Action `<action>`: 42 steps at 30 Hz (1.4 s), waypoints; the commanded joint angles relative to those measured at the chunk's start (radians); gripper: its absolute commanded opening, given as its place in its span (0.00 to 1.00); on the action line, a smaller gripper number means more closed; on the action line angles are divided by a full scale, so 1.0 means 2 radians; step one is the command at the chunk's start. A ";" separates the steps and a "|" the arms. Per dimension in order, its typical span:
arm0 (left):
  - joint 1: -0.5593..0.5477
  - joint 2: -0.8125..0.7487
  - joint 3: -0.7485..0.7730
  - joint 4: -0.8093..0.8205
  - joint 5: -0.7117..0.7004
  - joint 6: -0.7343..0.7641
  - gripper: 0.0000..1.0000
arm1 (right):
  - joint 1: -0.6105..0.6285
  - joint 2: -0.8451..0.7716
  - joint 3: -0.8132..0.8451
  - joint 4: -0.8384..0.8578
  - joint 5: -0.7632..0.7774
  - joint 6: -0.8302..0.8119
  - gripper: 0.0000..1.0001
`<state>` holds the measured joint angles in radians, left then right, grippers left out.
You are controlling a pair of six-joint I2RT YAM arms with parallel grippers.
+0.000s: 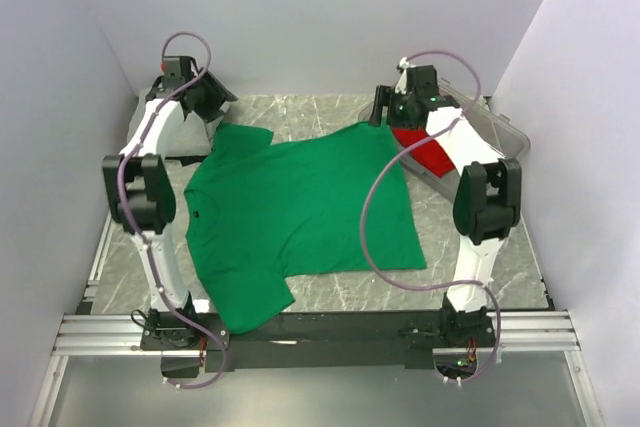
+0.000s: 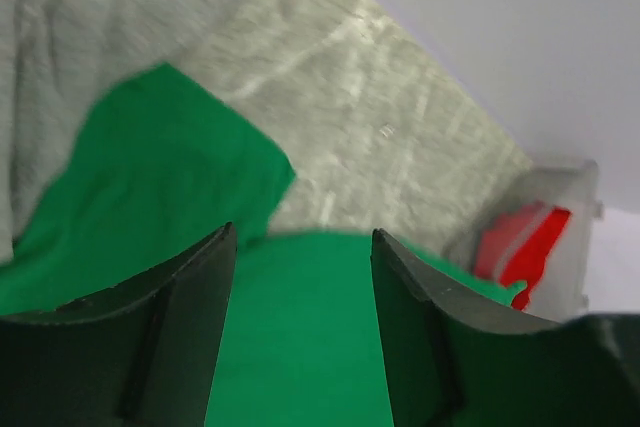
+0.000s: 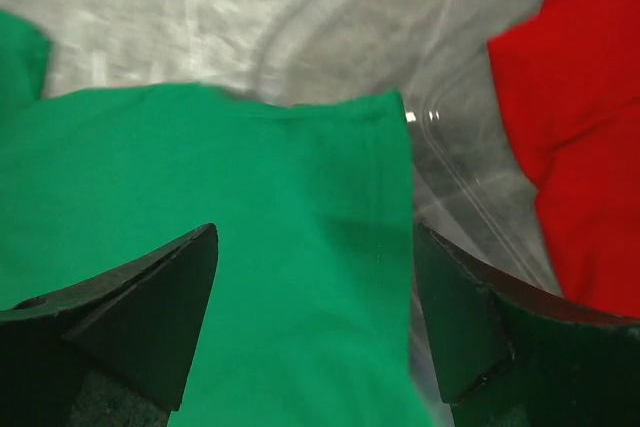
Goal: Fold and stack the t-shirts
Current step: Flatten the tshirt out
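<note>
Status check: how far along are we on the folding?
Done: the green t-shirt lies spread flat on the table. In hand: both jaws stand open over its far edge, gripping nothing. Left: no fold made in the green one yet, the red t-shirt sits in the clear bin, a stack already started at the far left.

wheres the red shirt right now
In the top view the red t-shirt lies inside the clear bin at the far right, beside the spread green t-shirt.

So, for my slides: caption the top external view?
Green t-shirt spread flat on the table; left end effector and right end effector open near its far edge; red t-shirt in bin.
</note>
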<state>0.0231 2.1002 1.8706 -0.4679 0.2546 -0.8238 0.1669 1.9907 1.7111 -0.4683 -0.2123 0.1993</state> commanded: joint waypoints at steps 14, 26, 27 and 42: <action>-0.008 -0.245 -0.302 -0.023 0.000 0.050 0.66 | 0.081 -0.175 -0.121 -0.021 -0.047 -0.031 0.88; -0.008 -0.218 -0.393 0.027 0.018 0.048 0.66 | 0.100 -0.093 -0.209 -0.032 -0.091 -0.017 0.91; -0.008 -0.210 -0.403 0.032 0.020 0.046 0.66 | 0.100 -0.087 -0.210 -0.037 -0.091 -0.018 0.91; -0.009 -0.117 -0.404 0.074 -0.003 0.053 0.64 | 0.103 -0.014 -0.201 -0.035 -0.028 -0.014 0.91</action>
<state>0.0063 1.7962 1.0561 -0.3546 0.3252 -0.7486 0.3668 1.9209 1.2930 -0.5346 -0.3336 0.1688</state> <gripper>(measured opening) 0.642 0.910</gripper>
